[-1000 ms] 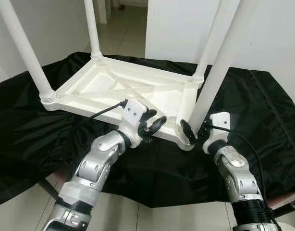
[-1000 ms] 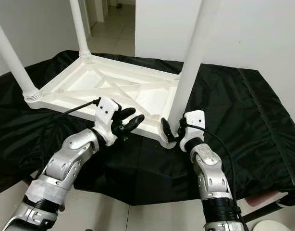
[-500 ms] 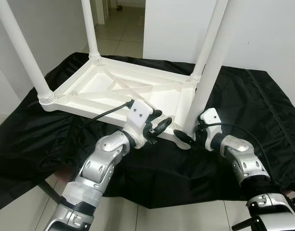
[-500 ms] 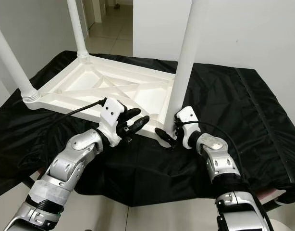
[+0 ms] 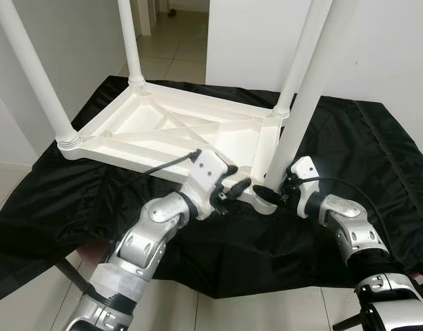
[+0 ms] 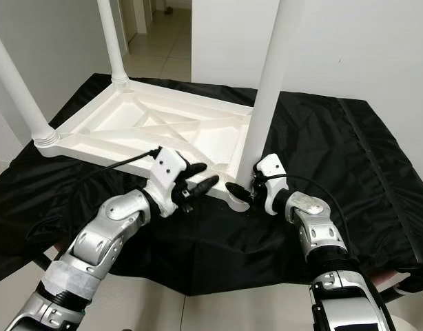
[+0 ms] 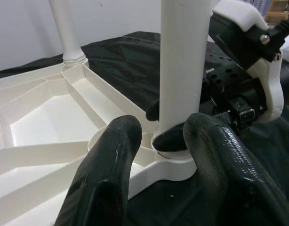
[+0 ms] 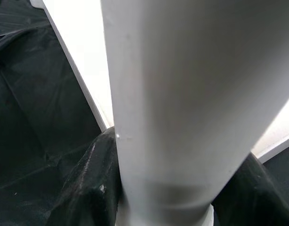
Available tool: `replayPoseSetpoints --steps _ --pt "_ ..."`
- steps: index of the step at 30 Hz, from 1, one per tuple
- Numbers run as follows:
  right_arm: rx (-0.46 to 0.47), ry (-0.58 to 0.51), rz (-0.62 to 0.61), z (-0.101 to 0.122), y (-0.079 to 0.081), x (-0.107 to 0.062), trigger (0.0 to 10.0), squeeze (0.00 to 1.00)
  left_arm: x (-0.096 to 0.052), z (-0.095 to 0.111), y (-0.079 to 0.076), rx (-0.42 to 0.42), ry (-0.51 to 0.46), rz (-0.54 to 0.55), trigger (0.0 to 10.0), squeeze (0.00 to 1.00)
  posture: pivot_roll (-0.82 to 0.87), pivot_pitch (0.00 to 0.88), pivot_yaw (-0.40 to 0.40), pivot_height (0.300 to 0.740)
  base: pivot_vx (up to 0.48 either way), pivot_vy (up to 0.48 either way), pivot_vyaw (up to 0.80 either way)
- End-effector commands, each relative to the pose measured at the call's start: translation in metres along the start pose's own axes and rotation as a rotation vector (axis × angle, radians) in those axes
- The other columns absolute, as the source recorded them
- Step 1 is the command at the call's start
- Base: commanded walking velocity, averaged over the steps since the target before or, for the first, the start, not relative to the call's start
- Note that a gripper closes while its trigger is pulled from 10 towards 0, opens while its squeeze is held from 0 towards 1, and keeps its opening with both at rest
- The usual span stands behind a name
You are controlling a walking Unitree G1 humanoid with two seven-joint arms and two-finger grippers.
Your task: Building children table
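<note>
The four white legs ran out of the top edge of the head views, so their upper ends could not be seen, and the black cloth point(image 5: 377, 158) hid whatever surface carried everything. The white plastic table point(image 5: 163, 127) lay upside down on that cloth, its ribbed underside facing up, its long axis running from the robot's near right toward the far left, with smooth round legs standing upright at the corners. The near right leg point(image 5: 304, 103) stood in its ringed corner socket just in front of the robot. The right pincer point(image 6: 244, 190) was closed around the base of that leg, one black finger on each side where the leg met the socket; in the right wrist view the leg point(image 8: 191, 103) blocked most of the frame, with dark fingers point(image 8: 95, 183) pressed against it low down. The left pincer point(image 5: 233, 187) hovered at the near edge of the table frame, just beside the same corner, its two glossy, rounded black fingers point(image 7: 111, 160) spread apart with nothing between them, pointing toward the leg's base. A tiled floor point(image 5: 177, 41) and white walls lay beyond.
</note>
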State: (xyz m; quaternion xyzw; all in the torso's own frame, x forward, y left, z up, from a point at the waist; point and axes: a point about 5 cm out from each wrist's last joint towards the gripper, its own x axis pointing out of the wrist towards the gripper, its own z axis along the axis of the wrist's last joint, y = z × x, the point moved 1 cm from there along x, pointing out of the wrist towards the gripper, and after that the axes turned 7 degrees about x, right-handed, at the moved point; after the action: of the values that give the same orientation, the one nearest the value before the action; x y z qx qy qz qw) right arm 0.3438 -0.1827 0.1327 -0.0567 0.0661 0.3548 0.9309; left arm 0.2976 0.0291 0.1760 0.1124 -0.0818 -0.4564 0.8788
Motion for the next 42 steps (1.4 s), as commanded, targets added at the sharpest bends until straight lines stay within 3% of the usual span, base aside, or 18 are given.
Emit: replayPoseSetpoints --steps 1,5,11,13,16,18,21,24,25,26,31,33,37,38,42 --pt "-0.010 0.025 -0.019 -0.006 0.000 -0.004 10.0 0.00 -0.001 0.000 -0.004 0.024 -0.002 -0.058 10.0 0.00 0.04 0.000 -0.018 0.740 0.000 0.000 0.00" --pt "0.049 -0.067 -0.089 -0.004 0.005 -0.004 10.0 0.00 0.002 -0.002 -0.003 0.060 0.009 -0.062 10.0 0.00 0.02 0.000 -0.011 0.740 0.000 0.000 0.00" --pt "0.074 -0.090 -0.166 -0.007 0.011 -0.001 10.0 0.00 0.002 -0.001 -0.003 0.065 0.007 -0.066 10.0 0.00 0.02 0.000 -0.004 0.740 0.000 0.000 0.00" --pt "0.098 -0.082 -0.324 -0.013 0.013 0.000 10.0 0.00 0.005 0.000 -0.002 0.093 0.010 -0.064 10.0 0.00 0.01 0.000 0.001 0.740 0.000 0.000 0.00" --pt "0.107 -0.081 -0.371 -0.015 0.014 0.000 10.0 0.00 0.006 0.000 -0.003 0.101 0.010 -0.062 10.0 0.00 0.01 0.000 0.002 0.740 0.000 0.000 0.00" --pt "0.171 -0.090 -0.498 -0.020 0.020 -0.001 10.0 0.00 0.009 0.002 -0.006 0.106 0.003 -0.062 10.0 0.00 0.00 0.000 0.008 0.740 0.000 0.000 0.00" --pt "0.199 -0.092 -0.536 -0.022 0.023 -0.001 10.0 0.00 0.010 0.002 -0.007 0.107 -0.001 -0.063 10.0 0.00 0.00 0.000 0.011 0.740 0.000 0.000 0.00" --pt "0.300 -0.110 -0.706 -0.029 0.033 -0.002 10.0 0.00 0.014 0.007 -0.012 0.071 -0.024 -0.057 10.0 0.00 0.00 0.000 0.016 0.740 0.000 0.000 0.00" --pt "0.300 -0.110 -0.706 -0.029 0.033 -0.002 10.0 0.00 0.014 0.007 -0.012 0.071 -0.024 -0.057 10.0 0.00 0.00 0.000 0.016 0.740 0.000 0.000 0.00" --pt "0.334 -0.116 -0.822 -0.032 0.036 -0.003 10.0 0.00 0.015 0.008 -0.011 0.059 -0.031 -0.049 10.0 0.00 0.00 0.000 0.016 0.740 0.000 0.000 0.00" --pt "0.344 -0.122 -0.890 -0.032 0.037 -0.004 10.0 0.00 0.016 0.009 -0.010 0.059 -0.030 -0.042 10.0 0.00 0.00 0.001 0.018 0.740 0.000 0.000 0.00" --pt "0.374 -0.133 -0.990 -0.031 0.039 -0.003 10.0 0.00 0.016 0.009 -0.006 0.052 -0.031 -0.024 10.0 0.00 0.00 0.004 0.018 0.740 0.000 0.000 0.00" --pt "0.389 -0.133 -0.987 -0.027 0.040 0.002 10.0 0.00 0.015 0.008 -0.004 0.052 -0.029 -0.015 10.0 0.00 0.00 0.009 0.013 0.740 0.000 0.000 0.00" --pt "0.397 -0.167 -0.971 -0.019 0.039 0.006 10.0 0.98 0.015 0.009 -0.003 0.050 -0.030 -0.003 10.0 0.00 0.01 0.011 0.008 0.740 0.000 0.000 0.00" --pt "0.392 -0.217 -0.943 -0.010 0.038 0.006 10.0 1.00 0.016 0.009 -0.002 0.048 -0.032 0.006 10.0 0.00 0.01 0.012 0.003 0.740 0.000 0.000 0.00"
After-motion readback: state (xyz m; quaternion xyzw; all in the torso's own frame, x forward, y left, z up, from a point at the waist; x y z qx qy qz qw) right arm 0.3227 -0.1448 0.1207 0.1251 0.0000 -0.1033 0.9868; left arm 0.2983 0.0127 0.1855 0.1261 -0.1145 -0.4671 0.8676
